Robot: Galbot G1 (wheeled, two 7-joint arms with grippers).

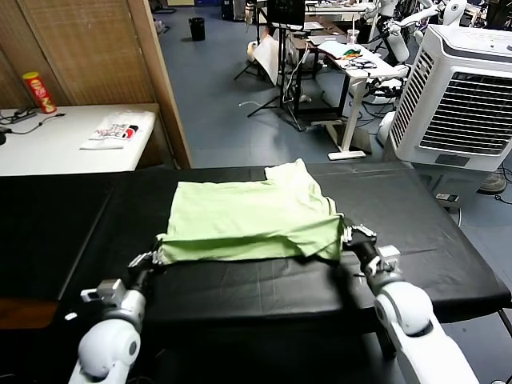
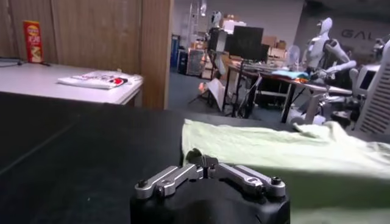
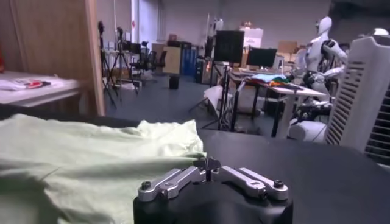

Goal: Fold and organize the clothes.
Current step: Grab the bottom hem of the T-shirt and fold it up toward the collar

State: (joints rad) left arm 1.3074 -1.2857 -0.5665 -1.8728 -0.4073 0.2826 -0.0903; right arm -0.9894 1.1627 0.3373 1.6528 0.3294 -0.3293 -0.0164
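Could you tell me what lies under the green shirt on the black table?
Only the black table shows around the shirt. The shirt lies folded, so anything under it is covered.

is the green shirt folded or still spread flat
Partly folded: the shirt lies on the black table with its near edge doubled over and one sleeve sticking out at the far side.

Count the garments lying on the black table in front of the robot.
1: a pale green shirt, partly folded, lies mid-table, its near corners at the left tool and right tool. Nothing else seems hidden beneath.
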